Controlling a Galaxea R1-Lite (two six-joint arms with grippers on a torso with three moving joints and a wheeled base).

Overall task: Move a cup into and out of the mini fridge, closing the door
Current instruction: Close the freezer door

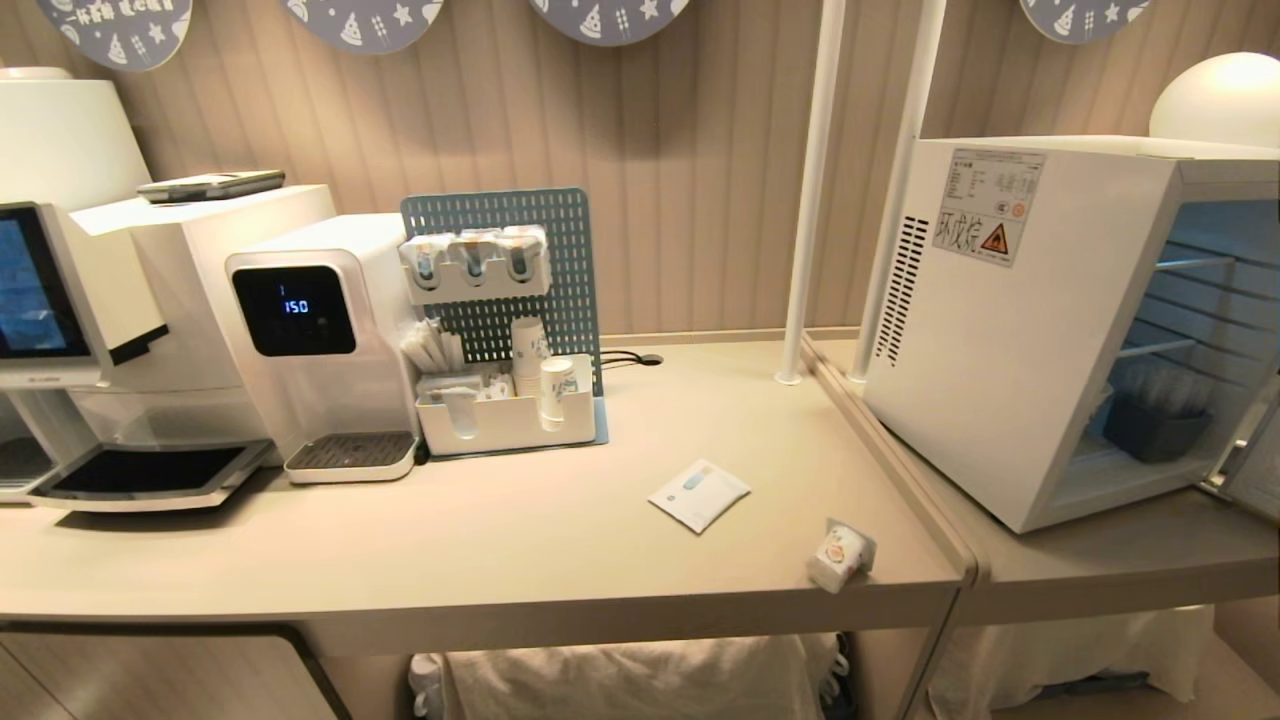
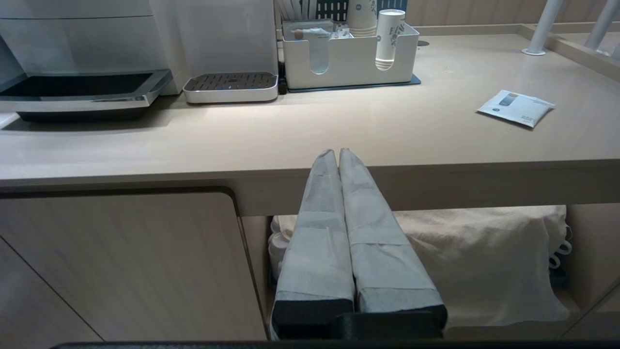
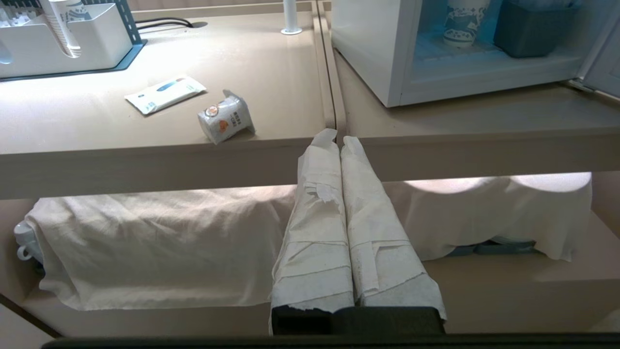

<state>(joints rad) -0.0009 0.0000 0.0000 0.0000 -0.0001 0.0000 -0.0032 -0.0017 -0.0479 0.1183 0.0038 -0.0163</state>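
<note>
The small white cup (image 1: 840, 555) with orange print lies on its side close to the counter's front edge; it also shows in the right wrist view (image 3: 225, 120). The white mini fridge (image 1: 1010, 330) stands on the adjoining counter to the right, and its door (image 1: 1255, 470) is swung open at the far right. My right gripper (image 3: 337, 138) is shut and empty, below the counter edge, in front of the seam between the two counters and to the right of the cup. My left gripper (image 2: 338, 151) is shut and empty too, low before the counter edge further left. Neither arm shows in the head view.
A flat white sachet (image 1: 699, 494) lies behind the cup. A white organiser (image 1: 505, 420) with paper cups, a water dispenser (image 1: 320, 340) and a coffee machine (image 1: 70, 330) line the back left. Two white poles (image 1: 812, 190) rise beside the fridge, which holds a patterned paper cup (image 3: 460, 22) and a dark bin (image 3: 530, 26).
</note>
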